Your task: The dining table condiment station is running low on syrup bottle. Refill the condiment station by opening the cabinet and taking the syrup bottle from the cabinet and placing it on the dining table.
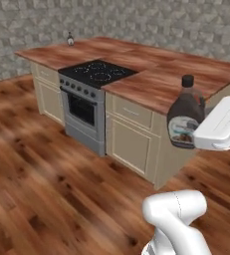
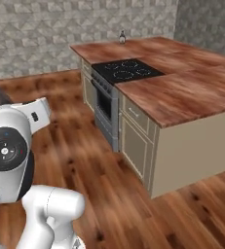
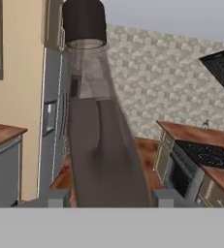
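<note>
Reddish-brown wooden island surface [image 1: 151, 79] sits beyond the dark-brown black-capped syrup bottle [image 1: 185, 119]; the hand view shows the claw [image 3: 106, 197] grasping it.

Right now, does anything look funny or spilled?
Nothing spilled. The dark-brown jug-shaped syrup bottle hangs upright in the air beside the reddish-brown wooden dining table, held by the robot's gripper, cap on.

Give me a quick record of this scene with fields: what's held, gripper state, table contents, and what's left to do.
held: dark-brown jug-shaped syrup bottle with black cap, upright, in the air
gripper: shut on the bottle's body
table: reddish-brown wood dining table with a black inset cooktop; a small bottle at its far corner
remaining: bottle not yet set on the table
</note>
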